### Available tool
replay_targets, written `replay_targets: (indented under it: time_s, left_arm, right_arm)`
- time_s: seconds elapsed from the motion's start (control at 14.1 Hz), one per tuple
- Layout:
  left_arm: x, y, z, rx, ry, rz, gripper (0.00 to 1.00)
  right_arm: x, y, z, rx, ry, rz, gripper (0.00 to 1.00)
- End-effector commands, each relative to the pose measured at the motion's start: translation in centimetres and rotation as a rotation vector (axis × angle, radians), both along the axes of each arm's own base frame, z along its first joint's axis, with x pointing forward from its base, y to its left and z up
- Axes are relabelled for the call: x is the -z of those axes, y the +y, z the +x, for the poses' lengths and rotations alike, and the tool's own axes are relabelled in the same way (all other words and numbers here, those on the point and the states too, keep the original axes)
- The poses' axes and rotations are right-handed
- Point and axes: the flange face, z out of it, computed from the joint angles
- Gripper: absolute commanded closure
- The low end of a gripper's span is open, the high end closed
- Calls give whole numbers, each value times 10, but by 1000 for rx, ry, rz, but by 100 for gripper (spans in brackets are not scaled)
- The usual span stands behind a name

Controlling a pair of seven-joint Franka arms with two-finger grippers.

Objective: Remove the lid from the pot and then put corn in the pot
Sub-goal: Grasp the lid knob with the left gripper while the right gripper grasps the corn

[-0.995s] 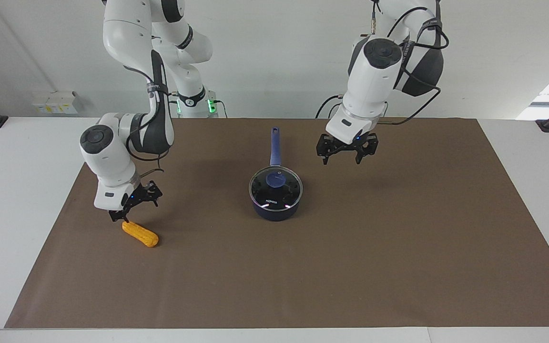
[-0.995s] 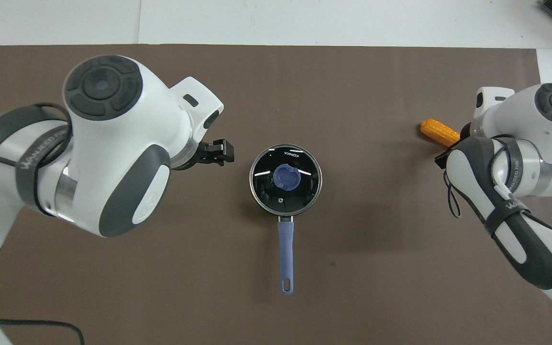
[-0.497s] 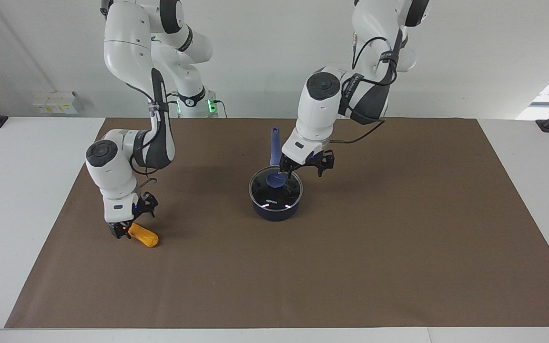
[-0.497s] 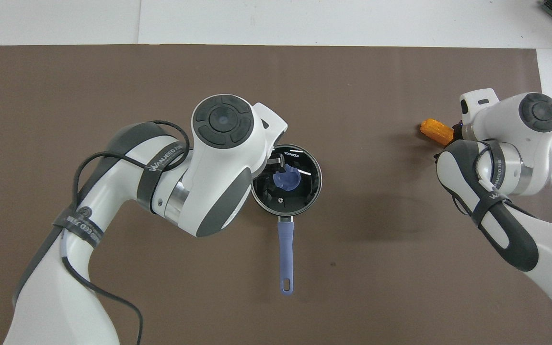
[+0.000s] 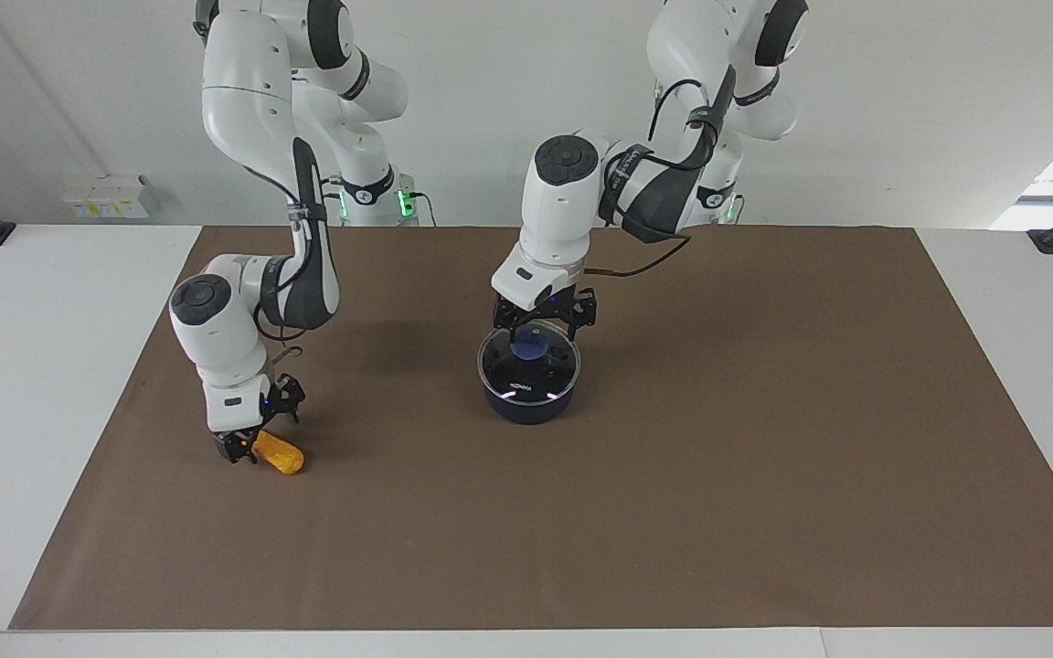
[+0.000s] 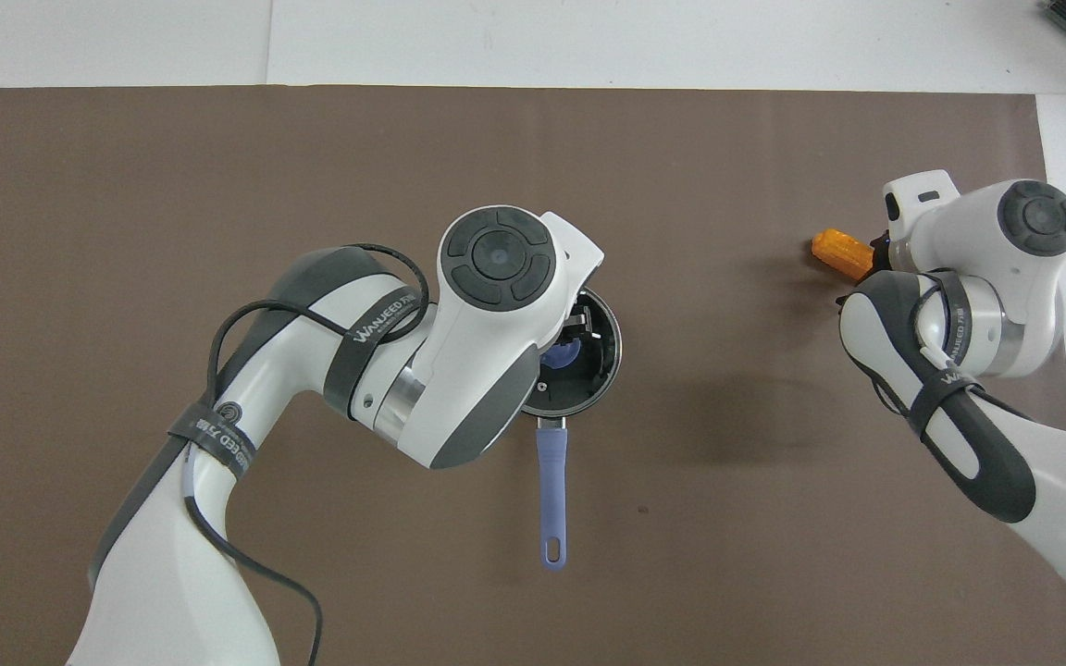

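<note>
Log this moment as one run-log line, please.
left hand: open, over lid knob | lid: on pot | right hand: at corn end | corn: on table

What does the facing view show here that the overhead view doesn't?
Facing only: the left gripper over the lid with its jaws either side of the blue knob, and the right gripper down at one end of the corn. Overhead only: the pot handle's full length; both wrists hide their grippers there. Both: the lid on the pot, the corn lying on the brown mat toward the right arm's end.
</note>
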Motion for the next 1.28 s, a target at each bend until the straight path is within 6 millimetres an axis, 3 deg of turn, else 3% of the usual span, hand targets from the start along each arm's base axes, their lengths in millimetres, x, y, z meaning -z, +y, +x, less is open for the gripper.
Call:
replay_targets:
  time_s: [0.0,0.07,0.28,0.71,0.78,0.92,0.99,1.21]
  left_arm:
    - [31,-21,2,-8,-8,38,0]
    - [32,-21,3,-8,-11,35,0]
    - [32,-20,3,-9,-6,43,0]
    - [25,-17,7,-15,-13,44,3]
    - [25,-18,6,-14,-11,44,22]
    - [24,-15,7,-6,-28,60,95]
    - [22,-15,7,-3,-33,65,100]
    - [14,-11,7,-6,-29,74,100]
  right_arm:
    - [-2,-5,4,-2,-14,27,90]
    - [-3,-5,5,27,-7,54,100]
    - [-15,-13,7,149,-8,146,100]
    - [-101,1,-5,472,-21,193,100]
    - [-116,2,-11,487,-5,195,100]
    - [-138,1,-21,503,9,188,100]
    - [-146,0,-25,520,16,184,100]
    - [-172,3,-33,584,27,191,100]
